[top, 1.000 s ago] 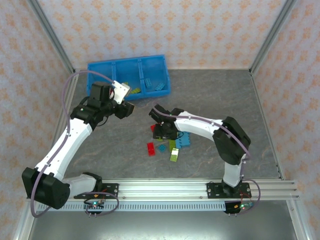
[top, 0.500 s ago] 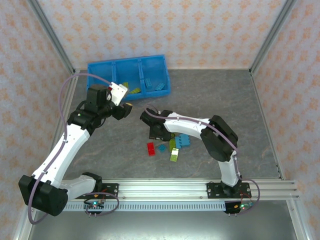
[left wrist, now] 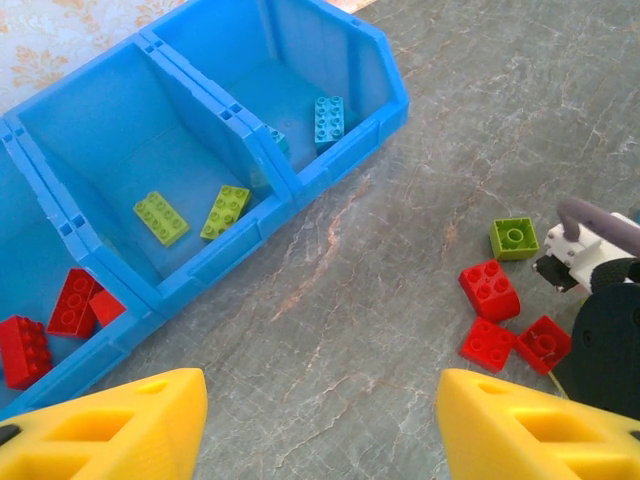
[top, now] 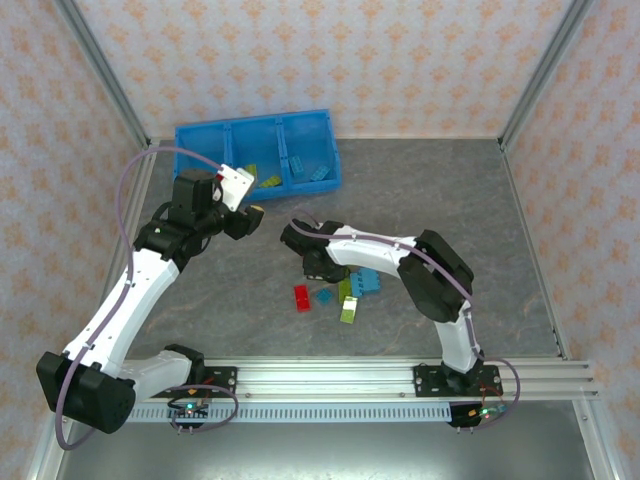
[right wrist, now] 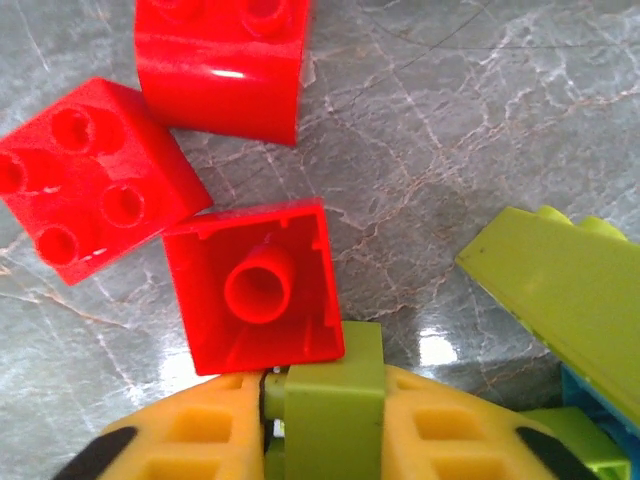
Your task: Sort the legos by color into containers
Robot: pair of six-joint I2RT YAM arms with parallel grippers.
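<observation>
The right claw (right wrist: pixel 325 435) pinches a lime lego (right wrist: pixel 325 390) low over the desk (right wrist: pixel 450 120). It is hemmed in by three red legos (right wrist: pixel 255 290) just beside it and another lime brick (right wrist: pixel 560 290) to its right. The left claw (left wrist: pixel 320 405) hangs spread over bare desk in front of the tray (left wrist: pixel 300 190). The containers (left wrist: pixel 110 130) hold three red, two lime and two blue bricks, one of the blue ones half hidden.

green lego (right wrist: pixel 325 400): cut by bottom edge | red lego (right wrist: pixel 220 60): cut by top edge
</observation>
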